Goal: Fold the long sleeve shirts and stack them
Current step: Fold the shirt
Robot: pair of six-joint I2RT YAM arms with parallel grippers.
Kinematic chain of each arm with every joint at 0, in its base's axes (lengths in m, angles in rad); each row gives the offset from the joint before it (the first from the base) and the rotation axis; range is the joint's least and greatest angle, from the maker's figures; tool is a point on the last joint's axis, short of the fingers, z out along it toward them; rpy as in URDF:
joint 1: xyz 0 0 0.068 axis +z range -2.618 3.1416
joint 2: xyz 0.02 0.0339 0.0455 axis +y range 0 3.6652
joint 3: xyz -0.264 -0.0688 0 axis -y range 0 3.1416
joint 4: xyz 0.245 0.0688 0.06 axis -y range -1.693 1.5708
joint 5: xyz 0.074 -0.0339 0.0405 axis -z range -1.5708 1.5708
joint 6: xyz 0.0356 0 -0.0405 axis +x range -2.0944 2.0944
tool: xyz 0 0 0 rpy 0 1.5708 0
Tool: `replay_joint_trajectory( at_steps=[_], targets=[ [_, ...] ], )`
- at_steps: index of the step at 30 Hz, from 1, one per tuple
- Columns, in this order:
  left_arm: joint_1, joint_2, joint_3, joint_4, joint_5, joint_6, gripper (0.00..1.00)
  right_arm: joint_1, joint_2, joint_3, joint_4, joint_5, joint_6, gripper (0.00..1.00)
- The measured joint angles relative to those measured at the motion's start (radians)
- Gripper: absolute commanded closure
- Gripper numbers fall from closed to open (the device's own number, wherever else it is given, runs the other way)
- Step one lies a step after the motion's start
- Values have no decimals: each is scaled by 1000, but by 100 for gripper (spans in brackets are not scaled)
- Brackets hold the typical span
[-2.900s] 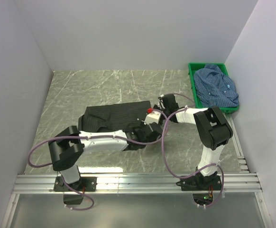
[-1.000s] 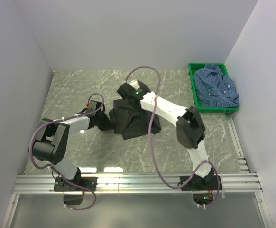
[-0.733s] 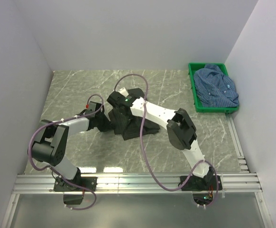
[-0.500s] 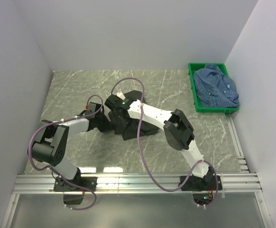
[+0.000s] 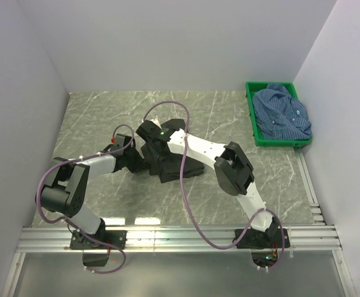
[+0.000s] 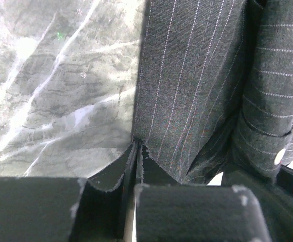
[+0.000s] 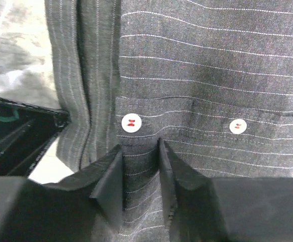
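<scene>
Left tool (image 6: pixel 139 149) is pinching shut on a thin edge of the black shirt (image 6: pixel 187 75), low against the marble-patterned worktop (image 6: pixel 51 91). Right tool (image 7: pixel 140 151), reaching in from the other side, is resting on the buttoned placket with its jaws nearly closed on a bunched fold of the cloth. Between the two, the black shirt is lying near the middle of the worktop as a compact, roughly squared bundle, so the step in hand is likely the setting down of a late fold on this first shirt. The next move is probably calling for the right tool to open and lift straight off without dragging the layers, then for the left to let its edge drop flat. Farther back, the blue shirt (image 5: pixel 282 114) is lying crumpled in the green crate (image 5: pixel 250 117), not yet folded or stacked.
</scene>
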Motion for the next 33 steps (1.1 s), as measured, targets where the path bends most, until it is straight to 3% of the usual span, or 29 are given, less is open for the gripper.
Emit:
replay_joint_trajectory(
  at_steps=[1, 3, 6, 23, 33],
  targets=[
    [0, -1, -2, 2, 0, -2, 97, -2, 0, 0, 3, -7, 6, 82],
    [0, -3, -5, 6, 1, -3, 99, -7, 0, 0, 10, -16, 17, 92],
    [0, -3, -8, 12, 4, -3, 99, -14, 0, 3, 10, -25, 36, 94],
    [0, -3, -9, 14, 6, -3, 99, -37, -68, -21, 68, -32, 123, 94],
    [0, -10, -9, -2, 5, -3, 99, -37, -83, -108, 153, -110, 143, 79]
  ],
)
